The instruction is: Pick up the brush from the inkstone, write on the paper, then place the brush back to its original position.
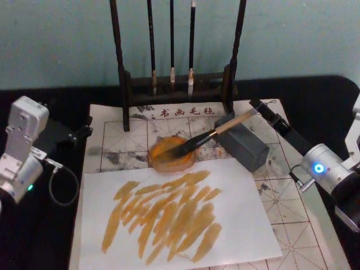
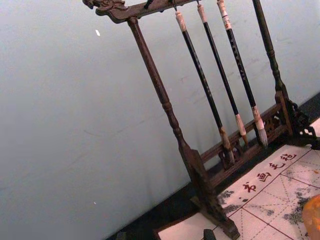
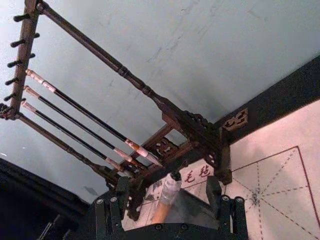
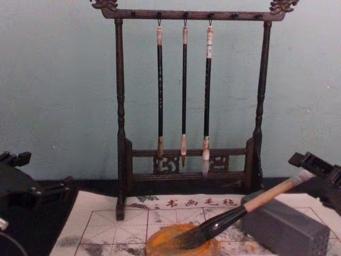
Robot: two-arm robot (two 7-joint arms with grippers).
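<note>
The brush (image 1: 216, 134) — pale wood handle, glossy black collar, dark tuft — slopes away from the right gripper (image 1: 260, 109), whose fingers (image 3: 213, 192) stand spread either side of its whitish end cap. The handle crosses a grey block (image 1: 247, 147) near the gripper; the tuft lies in a round orange dish (image 1: 169, 160) farther off. Beneath is the paper (image 1: 292, 211), red-gridded and smudged, partly under a white sheet (image 1: 242, 225) streaked orange, on a black table (image 1: 320, 101). Beyond stands a dark carved rack (image 4: 120, 106) — teal wall (image 4: 53, 80) behind. The left gripper (image 1: 76, 135) sits parked left of the paper.
</note>
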